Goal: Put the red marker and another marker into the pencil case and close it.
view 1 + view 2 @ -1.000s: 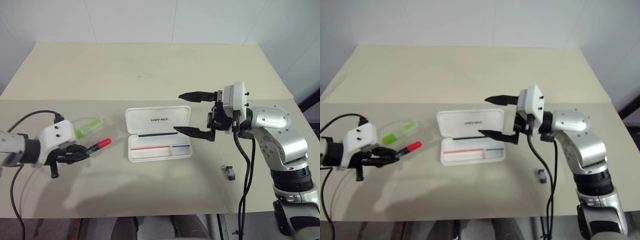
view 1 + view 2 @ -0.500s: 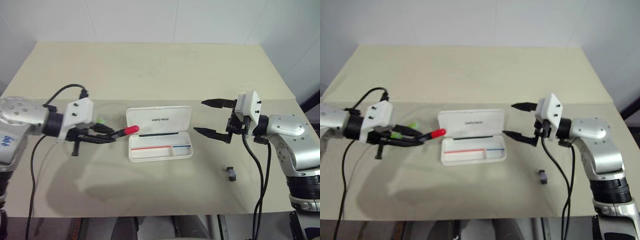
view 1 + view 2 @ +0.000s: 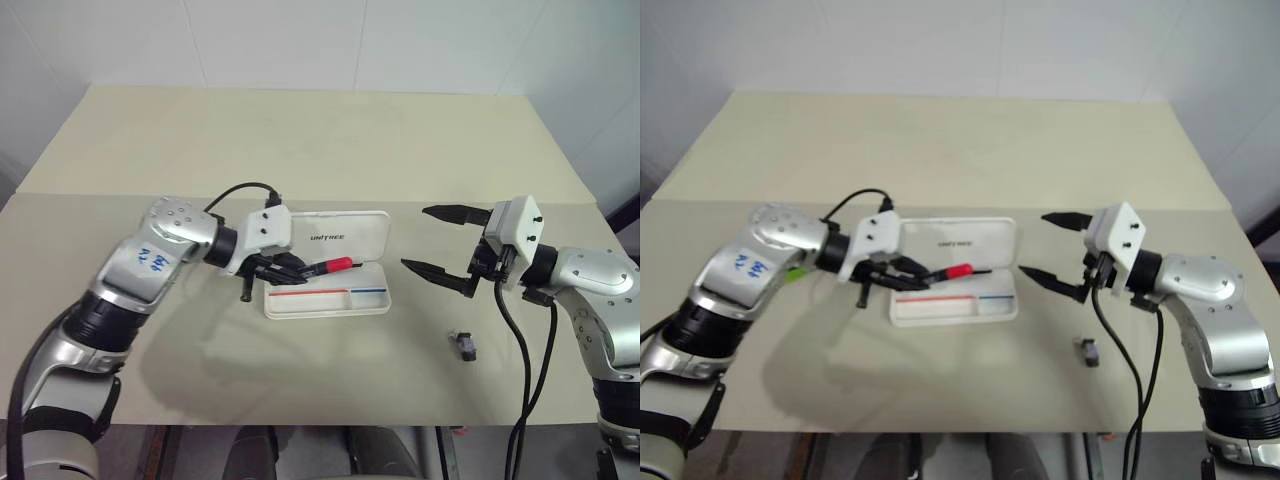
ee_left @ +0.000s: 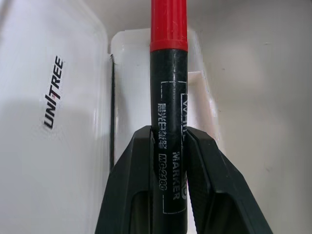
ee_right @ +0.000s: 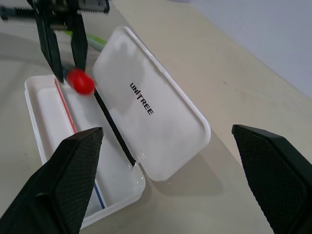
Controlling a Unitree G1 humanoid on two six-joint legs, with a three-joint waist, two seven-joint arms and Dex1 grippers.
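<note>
While clamped in left end effector (image 3: 290,268), red marker (image 3: 328,266) overhangs open pencil case (image 3: 330,300).

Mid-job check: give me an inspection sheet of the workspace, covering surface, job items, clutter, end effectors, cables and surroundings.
Surface: beige table, a crease running across it.
Job items: white case open, lid back; red marker held over the tray; green marker on the table left of the case, partly hidden.
Clutter: small dark object near the right arm.
End effectors: left end effector shut on the red marker; right end effector open, empty, beside the case.
Cables: black cable hanging from the right wrist; another looping at the left wrist.
Surroundings: white walls.
</note>
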